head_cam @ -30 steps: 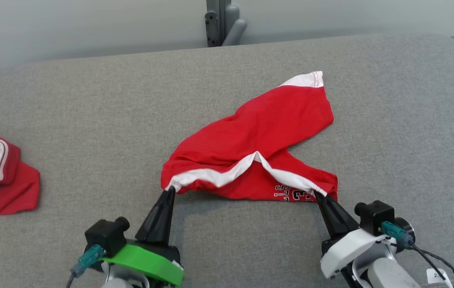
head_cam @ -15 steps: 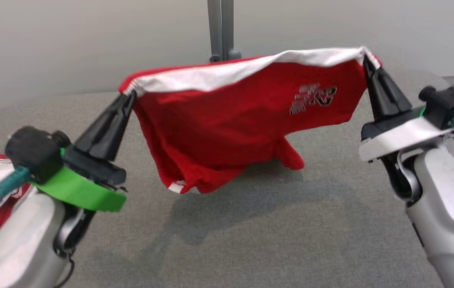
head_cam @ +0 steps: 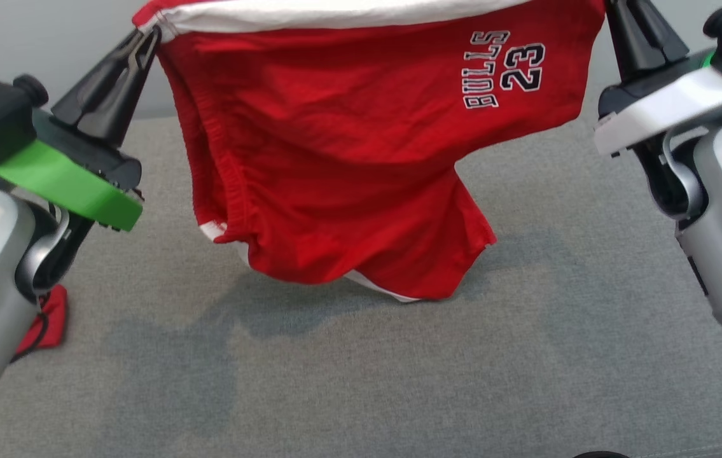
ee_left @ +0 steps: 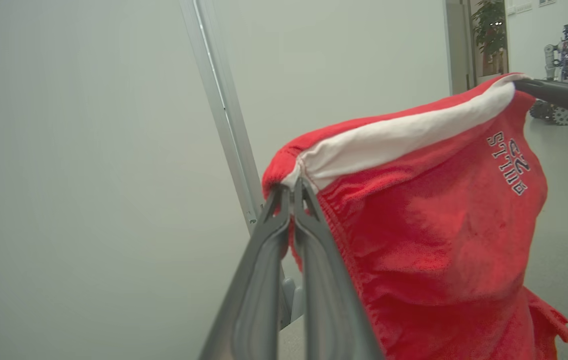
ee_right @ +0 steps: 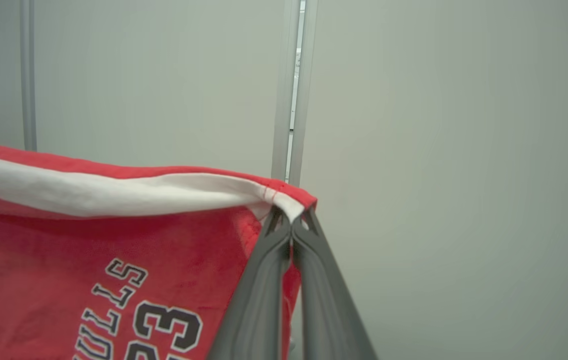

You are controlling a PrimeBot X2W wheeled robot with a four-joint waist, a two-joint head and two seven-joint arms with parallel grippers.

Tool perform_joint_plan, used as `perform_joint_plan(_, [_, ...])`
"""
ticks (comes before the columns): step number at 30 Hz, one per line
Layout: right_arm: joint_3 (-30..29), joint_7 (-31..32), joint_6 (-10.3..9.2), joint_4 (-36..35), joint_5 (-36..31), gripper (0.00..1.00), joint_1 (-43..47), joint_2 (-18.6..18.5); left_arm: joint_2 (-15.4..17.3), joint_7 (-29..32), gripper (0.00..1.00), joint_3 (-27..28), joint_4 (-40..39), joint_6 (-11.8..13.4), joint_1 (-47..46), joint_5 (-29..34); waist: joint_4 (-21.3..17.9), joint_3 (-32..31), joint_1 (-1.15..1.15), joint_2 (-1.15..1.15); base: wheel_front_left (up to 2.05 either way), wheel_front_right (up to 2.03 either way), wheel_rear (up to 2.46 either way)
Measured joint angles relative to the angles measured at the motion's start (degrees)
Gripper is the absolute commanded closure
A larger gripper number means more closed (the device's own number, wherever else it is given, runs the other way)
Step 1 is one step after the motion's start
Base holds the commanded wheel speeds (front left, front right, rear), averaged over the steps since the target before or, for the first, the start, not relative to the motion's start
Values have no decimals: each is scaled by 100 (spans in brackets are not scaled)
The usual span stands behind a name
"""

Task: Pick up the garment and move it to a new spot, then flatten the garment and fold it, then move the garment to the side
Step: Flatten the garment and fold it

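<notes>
Two pinch grips hold the red shorts [head_cam: 335, 159] aloft: left gripper [head_cam: 146, 39] and right gripper [head_cam: 612, 7] at opposite top corners.

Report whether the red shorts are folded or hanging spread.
Hanging spread, unfolded: left gripper and right gripper pinch the shorts at opposite ends of their taut white band.

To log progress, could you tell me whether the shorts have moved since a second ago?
Yes. The shorts have gone up: they lay on the grey surface and now hang above it, pinched by the left tool and right tool.
</notes>
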Motion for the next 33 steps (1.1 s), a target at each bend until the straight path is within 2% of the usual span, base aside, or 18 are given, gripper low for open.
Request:
perform_joint_plan(6, [382,121,1,570,-365,100,-1383,-145,-194,0,100,-415,773,0,-1555,-167,-5,705,0,0,0,0,0])
perform_joint_plan(11, [112,-20,3,1271,-903,100,-2826,-124,-403,1,100,-740,1561,-1,-2892,92,-12,1355,1,0,0,0,0])
perform_joint_plan(14, [-261,-102,4,1675,-1357,100,-3538,-62,-472,1,100,-597,1785,-1,-3580,277,-20,1709,1,0,0,0,0])
perform_joint_plan(18, [-691,-140,4,1775,-1946,100,-4091,100,-594,0,100,-236,1733,-1,-4031,601,-40,2106,1,0,0,0,0])
perform_joint_plan(22, [-984,-145,3,1533,-2283,100,-3980,252,-734,-1,100,-3,1636,-1,-3845,748,-66,2413,1,0,0,0,0])
perform_joint_plan(24, [-860,-145,3,1477,-2419,100,-3660,247,-736,-1,100,-16,1613,-1,-3478,740,-87,2523,1,0,0,0,0])
perform_joint_plan(29, [-576,-145,4,1218,-2097,100,-2565,315,-889,0,100,11,1603,-1,-2270,531,-159,2687,2,0,0,0,0])
perform_joint_plan(33, [-445,-145,3,949,-1595,100,-1516,182,-1173,0,100,60,1507,-1,-1145,316,-188,2650,1,0,0,0,0])
